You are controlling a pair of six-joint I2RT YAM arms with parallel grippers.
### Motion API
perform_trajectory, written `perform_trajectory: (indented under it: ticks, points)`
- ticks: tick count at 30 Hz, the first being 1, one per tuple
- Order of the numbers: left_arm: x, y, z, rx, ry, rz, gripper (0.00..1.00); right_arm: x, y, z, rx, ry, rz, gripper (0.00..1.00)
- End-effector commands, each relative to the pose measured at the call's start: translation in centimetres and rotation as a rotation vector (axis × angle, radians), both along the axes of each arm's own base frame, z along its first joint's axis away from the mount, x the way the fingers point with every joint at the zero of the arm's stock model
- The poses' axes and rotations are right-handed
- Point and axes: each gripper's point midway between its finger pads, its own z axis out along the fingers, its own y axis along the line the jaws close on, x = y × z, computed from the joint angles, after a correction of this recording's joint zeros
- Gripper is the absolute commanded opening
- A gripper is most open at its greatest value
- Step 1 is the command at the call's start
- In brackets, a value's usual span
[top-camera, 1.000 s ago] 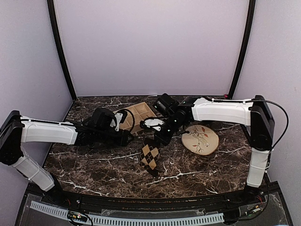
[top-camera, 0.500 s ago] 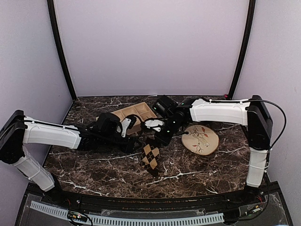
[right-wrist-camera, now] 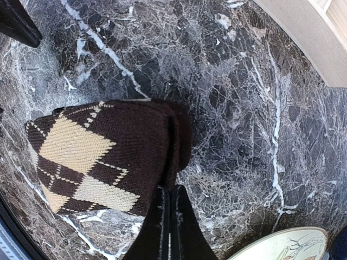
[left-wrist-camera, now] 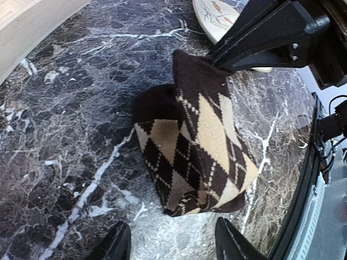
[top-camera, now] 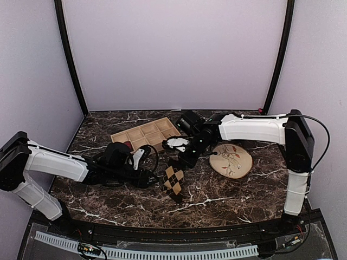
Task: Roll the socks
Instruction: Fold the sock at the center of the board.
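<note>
A pair of dark brown socks with a tan argyle pattern [top-camera: 173, 181] lies folded on the marble table, in front of the arms' middle. My right gripper [top-camera: 182, 159] is shut at the socks' far dark end [right-wrist-camera: 172, 142], its fingertips pinched together on the fabric edge [right-wrist-camera: 169, 190]. In the left wrist view that far corner peaks up at the right gripper's fingers [left-wrist-camera: 255, 46]. My left gripper [top-camera: 148, 179] is open and empty, low on the table just left of the socks [left-wrist-camera: 198, 146], its fingers still short of them.
A wooden compartment tray [top-camera: 145, 132] stands behind the left arm, with a small red item in it. A round patterned plate [top-camera: 231, 160] lies right of the socks, close to the right gripper; it also shows in the right wrist view [right-wrist-camera: 295, 246].
My left gripper has moved from beside the tray toward the near side and right, ending next to the socks. The right gripper has stayed shut at the socks' far end.
</note>
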Motion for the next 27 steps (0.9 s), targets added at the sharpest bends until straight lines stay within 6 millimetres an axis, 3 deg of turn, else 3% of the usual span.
perform_trajectory:
  ticks: [1,12,26,27]
  points:
    - [-1.1,-0.7,1.3,-0.079,0.004,-0.053,0.56,0.3,-0.1,-0.9,0.001,0.009,-0.015,0.00]
    - [-3.5,-1.2,-0.3,-0.166,0.004,-0.176,0.56,0.2,-0.2,-1.0,-0.003,0.017,-0.017,0.00]
    - [-2.9,-3.2,-1.0,-0.178,-0.116,-0.265,0.57,0.2,-0.1,-1.0,-0.001,0.025,-0.016,0.00]
    - [-2.8,-3.3,-1.2,-0.167,-0.122,-0.267,0.61,0.2,-0.1,-1.0,-0.001,0.024,-0.015,0.00]
